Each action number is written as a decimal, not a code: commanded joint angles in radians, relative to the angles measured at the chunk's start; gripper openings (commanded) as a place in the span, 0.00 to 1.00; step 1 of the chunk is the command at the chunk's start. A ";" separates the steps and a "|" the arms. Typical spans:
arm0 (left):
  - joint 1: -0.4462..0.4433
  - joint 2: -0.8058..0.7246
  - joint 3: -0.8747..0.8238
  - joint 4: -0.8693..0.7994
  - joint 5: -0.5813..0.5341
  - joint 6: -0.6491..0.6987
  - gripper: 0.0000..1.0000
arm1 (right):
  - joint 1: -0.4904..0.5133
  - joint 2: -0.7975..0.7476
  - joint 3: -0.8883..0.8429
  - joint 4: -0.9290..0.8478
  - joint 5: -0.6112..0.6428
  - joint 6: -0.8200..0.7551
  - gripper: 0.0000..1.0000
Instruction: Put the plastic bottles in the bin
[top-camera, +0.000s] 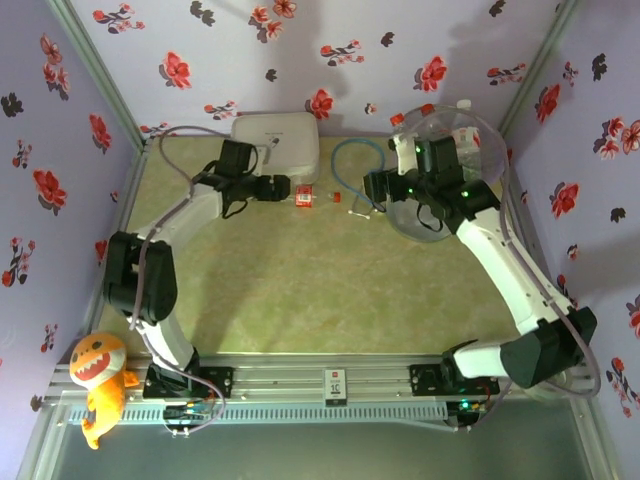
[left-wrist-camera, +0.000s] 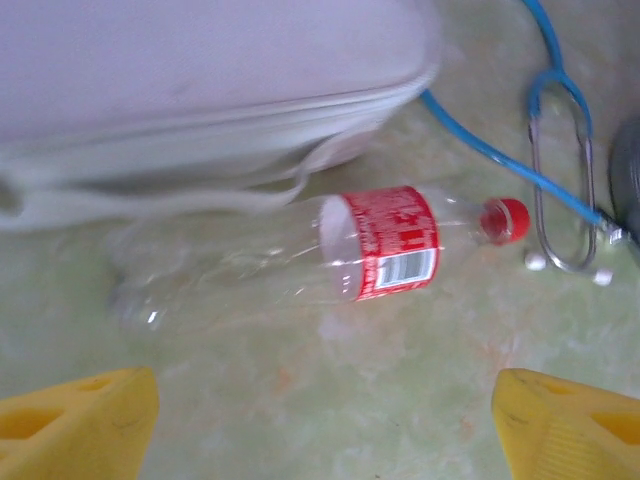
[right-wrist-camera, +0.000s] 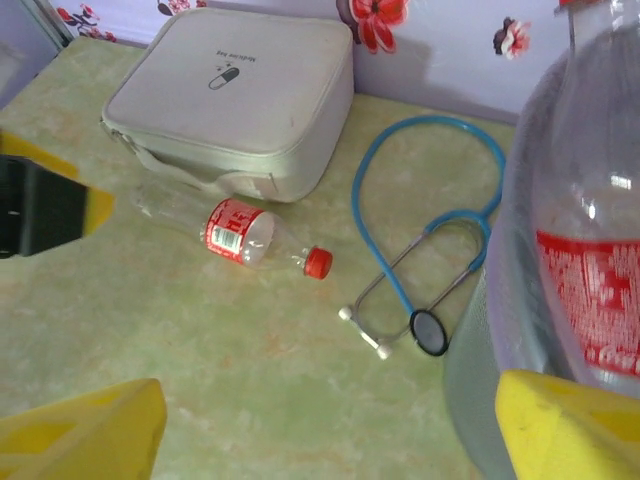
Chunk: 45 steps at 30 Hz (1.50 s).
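One bottle (left-wrist-camera: 330, 255) lies just beside the case (left-wrist-camera: 200, 70), with bare table (left-wrist-camera: 330, 400) in front.
Left gripper (left-wrist-camera: 320, 405) and right gripper (right-wrist-camera: 330, 425) gape empty; three bottles stand inside the bin (right-wrist-camera: 478, 370); one stethoscope (right-wrist-camera: 400, 200).

Top view looking down from the near side, two low close wrist views, all sharing bottle (left-wrist-camera: 380, 245) and case (right-wrist-camera: 240, 95)

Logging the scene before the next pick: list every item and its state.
Loose bottle: lying on its side, red cap on, not held.
Bin: upright, three bottles inside.
White case: closed, lying flat.
Stethoscope: lying loose between case and bin.
Left gripper: jaws open, empty.
Right gripper: jaws open, empty.
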 joint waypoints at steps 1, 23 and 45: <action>-0.021 0.100 0.089 -0.105 0.067 0.271 0.88 | -0.006 -0.054 -0.052 -0.062 -0.013 0.072 0.90; -0.067 0.358 0.240 0.032 0.083 0.374 0.95 | -0.028 -0.105 -0.137 -0.083 -0.056 0.127 0.90; -0.197 0.178 0.128 -0.174 -0.171 0.037 1.00 | -0.042 -0.133 -0.176 -0.070 -0.016 0.112 0.91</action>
